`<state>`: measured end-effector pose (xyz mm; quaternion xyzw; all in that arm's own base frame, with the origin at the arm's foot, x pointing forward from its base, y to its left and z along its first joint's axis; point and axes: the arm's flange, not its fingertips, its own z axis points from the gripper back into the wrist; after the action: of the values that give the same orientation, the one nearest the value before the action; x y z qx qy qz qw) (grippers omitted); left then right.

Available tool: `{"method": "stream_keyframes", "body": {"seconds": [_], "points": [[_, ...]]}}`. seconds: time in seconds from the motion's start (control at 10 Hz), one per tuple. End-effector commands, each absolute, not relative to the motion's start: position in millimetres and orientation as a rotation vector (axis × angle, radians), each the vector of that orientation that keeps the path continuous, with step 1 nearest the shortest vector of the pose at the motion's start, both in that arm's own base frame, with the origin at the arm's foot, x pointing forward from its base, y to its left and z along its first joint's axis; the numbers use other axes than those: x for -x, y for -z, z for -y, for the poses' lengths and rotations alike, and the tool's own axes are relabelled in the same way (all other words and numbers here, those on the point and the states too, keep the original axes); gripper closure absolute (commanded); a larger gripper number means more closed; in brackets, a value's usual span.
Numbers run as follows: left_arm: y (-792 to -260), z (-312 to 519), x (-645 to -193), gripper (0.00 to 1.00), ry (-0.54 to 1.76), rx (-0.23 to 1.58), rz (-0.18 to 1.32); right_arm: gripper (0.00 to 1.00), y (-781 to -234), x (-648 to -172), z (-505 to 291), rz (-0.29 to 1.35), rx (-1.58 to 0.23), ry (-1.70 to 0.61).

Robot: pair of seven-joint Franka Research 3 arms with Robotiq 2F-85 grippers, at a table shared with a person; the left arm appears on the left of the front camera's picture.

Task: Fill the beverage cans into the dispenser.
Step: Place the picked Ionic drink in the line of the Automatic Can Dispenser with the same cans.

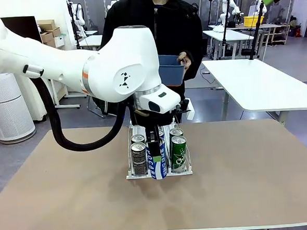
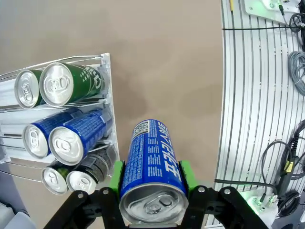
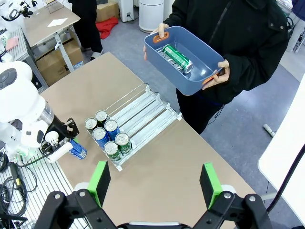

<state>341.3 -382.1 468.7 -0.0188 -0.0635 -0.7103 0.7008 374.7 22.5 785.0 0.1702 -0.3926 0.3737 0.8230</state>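
My left gripper (image 2: 151, 177) is shut on a blue-and-white beverage can (image 2: 150, 152), green pads on its two sides. In the front view this can (image 1: 157, 167) hangs upright just in front of the dispenser's (image 1: 132, 175) near end, at the middle lane. The dispenser (image 2: 106, 90) holds several cans at that end: two green (image 2: 59, 83), two blue (image 2: 66, 143), two dark (image 2: 83, 180). My right gripper (image 3: 155, 183) is open high above the table, with nothing between its fingers. From there the dispenser's (image 3: 147, 107) far lanes are bare.
A person at the far side holds a blue bin (image 3: 209, 59) with a green can (image 3: 175, 56) lying in it. The brown table (image 1: 251, 171) has free room on both sides of the dispenser. Cables and a ribbed metal base (image 2: 257, 119) lie at my side.
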Motion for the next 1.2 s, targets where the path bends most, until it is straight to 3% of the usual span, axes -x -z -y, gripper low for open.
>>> {"method": "stream_keyframes", "body": {"seconds": [0.0,0.3,0.7,1.1], "points": [[-473.4,387.5,-354.1,0.43,1.600,0.018,0.173,0.00,-783.2,-375.0,-22.4,0.841,-0.360,-0.789],[-468.7,382.1,-341.3,0.43,1.582,0.042,0.141,0.00,-783.2,-375.0,-22.4,0.841,-0.360,-0.789],[-450.2,391.6,-364.1,0.43,1.480,-0.018,0.250,0.00,-783.2,-375.0,-22.4,0.841,-0.360,-0.789],[-436.0,389.5,-378.0,0.43,1.471,-0.082,0.254,0.00,-783.2,-375.0,-22.4,0.841,-0.360,-0.789]]}}
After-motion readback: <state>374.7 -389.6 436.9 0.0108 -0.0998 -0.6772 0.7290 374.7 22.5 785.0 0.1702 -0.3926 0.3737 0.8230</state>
